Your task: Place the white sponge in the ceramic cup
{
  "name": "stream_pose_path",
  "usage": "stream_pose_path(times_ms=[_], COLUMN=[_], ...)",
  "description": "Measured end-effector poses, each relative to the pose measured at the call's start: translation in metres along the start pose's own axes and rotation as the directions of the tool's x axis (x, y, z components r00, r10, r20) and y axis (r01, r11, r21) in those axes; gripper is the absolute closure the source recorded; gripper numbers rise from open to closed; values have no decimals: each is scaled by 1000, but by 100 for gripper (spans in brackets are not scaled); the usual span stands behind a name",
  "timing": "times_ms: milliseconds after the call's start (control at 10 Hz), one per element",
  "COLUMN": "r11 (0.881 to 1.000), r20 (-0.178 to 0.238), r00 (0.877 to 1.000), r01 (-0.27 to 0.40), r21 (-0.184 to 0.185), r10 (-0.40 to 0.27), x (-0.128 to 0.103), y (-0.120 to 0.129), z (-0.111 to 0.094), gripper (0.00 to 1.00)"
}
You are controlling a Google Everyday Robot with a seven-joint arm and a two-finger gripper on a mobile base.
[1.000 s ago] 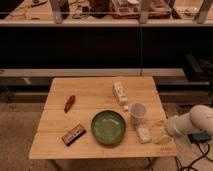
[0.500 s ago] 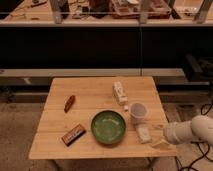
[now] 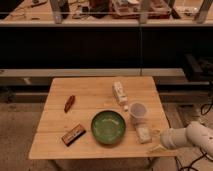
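Note:
The white sponge lies flat on the wooden table near its front right corner, just in front of the ceramic cup. The cup stands upright, and nothing shows inside it. My gripper reaches in from the right on a white arm. It sits low over the table's front right edge, just right of and in front of the sponge. I cannot see whether it touches the sponge.
A wide green bowl sits left of the sponge. A long white segmented box and a tiny white cube lie behind the cup. A reddish object and a brown packet lie on the left. Shelving stands behind the table.
My arm has moved down and toward the table's front right corner, bringing the gripper lower beside the sponge. The sponge, cup and other things have not moved.

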Motion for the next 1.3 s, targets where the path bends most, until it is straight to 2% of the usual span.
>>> stream_pose_path(times_ms=[400,600,800,900,1300], r11=[999,998,997,997,993], r20=[53,86,105,107,87], r00=[998,995,992,991,990], r01=[-30,-51,-70,-79,-116], r21=[19,31,28,24,3], r10=[29,48,67,76,115], x=[-1,-5,-6,-4,8], y=[-19,-33,-42,-44,-49], z=[18,19,20,20,21], gripper=[35,35,36,41,81])
